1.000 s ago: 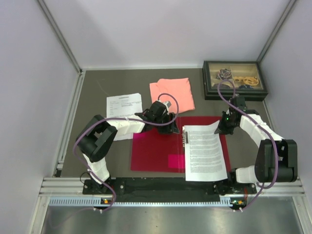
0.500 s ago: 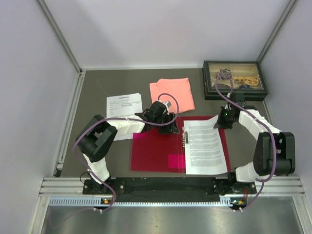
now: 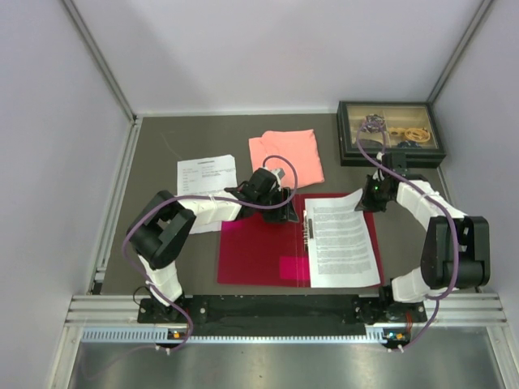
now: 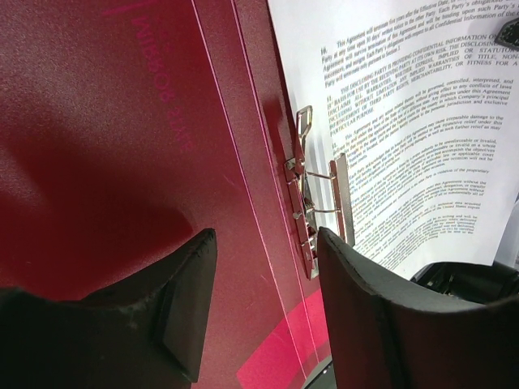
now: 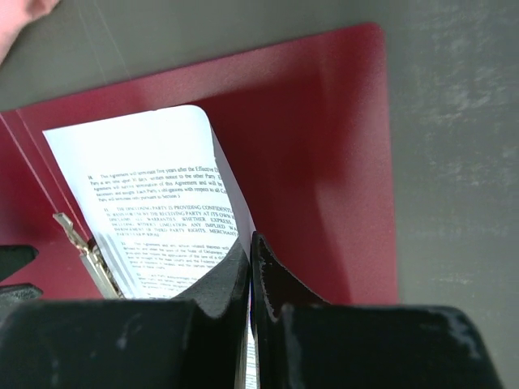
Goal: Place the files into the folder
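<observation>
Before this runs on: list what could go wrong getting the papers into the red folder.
The right claw pinches only the far corner of the files, which curls up; a pull could crease or tear it. Their edge lies at the metal clip and could snag. A second printed sheet lies outside the folder and may get left out.

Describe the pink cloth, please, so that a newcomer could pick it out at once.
Start at the open crimson folder mid-table. Just beyond its far edge lies the cloth, between a loose white sheet and a dark-framed box; it alone is salmon-pink and folded.
</observation>
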`<state>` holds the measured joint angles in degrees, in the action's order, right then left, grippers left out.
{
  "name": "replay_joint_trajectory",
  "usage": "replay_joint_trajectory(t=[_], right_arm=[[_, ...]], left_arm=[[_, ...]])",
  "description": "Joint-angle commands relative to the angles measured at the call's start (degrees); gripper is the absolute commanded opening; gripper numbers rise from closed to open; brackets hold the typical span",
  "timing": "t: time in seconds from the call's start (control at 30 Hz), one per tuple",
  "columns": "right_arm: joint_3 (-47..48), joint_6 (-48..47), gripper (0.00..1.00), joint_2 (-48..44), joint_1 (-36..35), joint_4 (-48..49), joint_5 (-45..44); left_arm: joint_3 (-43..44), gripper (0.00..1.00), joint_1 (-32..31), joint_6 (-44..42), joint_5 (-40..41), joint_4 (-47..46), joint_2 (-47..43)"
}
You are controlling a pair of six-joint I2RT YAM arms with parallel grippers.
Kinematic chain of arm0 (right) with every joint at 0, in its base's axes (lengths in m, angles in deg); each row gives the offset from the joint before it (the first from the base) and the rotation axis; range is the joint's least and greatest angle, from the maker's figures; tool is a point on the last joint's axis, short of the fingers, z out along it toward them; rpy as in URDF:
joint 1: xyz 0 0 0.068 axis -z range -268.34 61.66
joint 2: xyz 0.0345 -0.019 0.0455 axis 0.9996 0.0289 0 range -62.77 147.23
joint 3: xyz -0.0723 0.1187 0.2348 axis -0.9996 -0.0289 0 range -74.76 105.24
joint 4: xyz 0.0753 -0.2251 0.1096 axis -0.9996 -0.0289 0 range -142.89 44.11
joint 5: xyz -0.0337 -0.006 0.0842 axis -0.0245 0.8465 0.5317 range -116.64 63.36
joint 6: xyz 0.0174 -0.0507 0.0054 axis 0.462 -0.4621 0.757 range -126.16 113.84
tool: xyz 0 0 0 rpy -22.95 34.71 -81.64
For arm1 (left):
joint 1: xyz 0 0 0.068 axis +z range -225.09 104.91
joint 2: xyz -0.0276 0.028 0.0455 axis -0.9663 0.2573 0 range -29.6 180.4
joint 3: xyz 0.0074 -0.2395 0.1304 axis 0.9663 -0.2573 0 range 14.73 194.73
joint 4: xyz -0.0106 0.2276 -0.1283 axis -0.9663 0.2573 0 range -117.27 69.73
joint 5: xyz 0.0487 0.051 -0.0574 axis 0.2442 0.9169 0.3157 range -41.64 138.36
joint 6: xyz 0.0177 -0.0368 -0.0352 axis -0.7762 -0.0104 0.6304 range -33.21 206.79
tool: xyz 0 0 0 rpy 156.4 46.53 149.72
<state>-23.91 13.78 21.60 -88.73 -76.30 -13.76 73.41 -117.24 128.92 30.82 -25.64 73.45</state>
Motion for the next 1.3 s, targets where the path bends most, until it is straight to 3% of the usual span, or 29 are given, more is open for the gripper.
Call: replay_joint_trajectory(t=[0.0,0.93,1.07,1.2,1.27], right_arm=[[3.2,-0.3,0.00,0.3,1.6,1.4,-1.0],[3.7,-2.6,0.00,3.0,1.7,4.0,5.2],[4.2,-2.6,0.16,2.9,1.7,3.2,4.8],[6.6,-2.4,0.51,2.5,1.6,-1.1,-0.4],[7.9,-2.1,0.61,1.3,1.7,-4.5,-7.1]], left_arm=[[0.7,0.57,-0.3,-0.2,-0.3,-1.9,0.1],[1.3,0.57,-0.5,-0.5,0.0,-0.3,-1.1],[2.0,0.58,-0.4,-0.7,0.0,0.9,-2.2],[3.6,0.59,0.1,-2.0,0.6,4.2,-5.6],[3.1,0.62,2.0,-2.0,-0.1,4.5,-8.1]])
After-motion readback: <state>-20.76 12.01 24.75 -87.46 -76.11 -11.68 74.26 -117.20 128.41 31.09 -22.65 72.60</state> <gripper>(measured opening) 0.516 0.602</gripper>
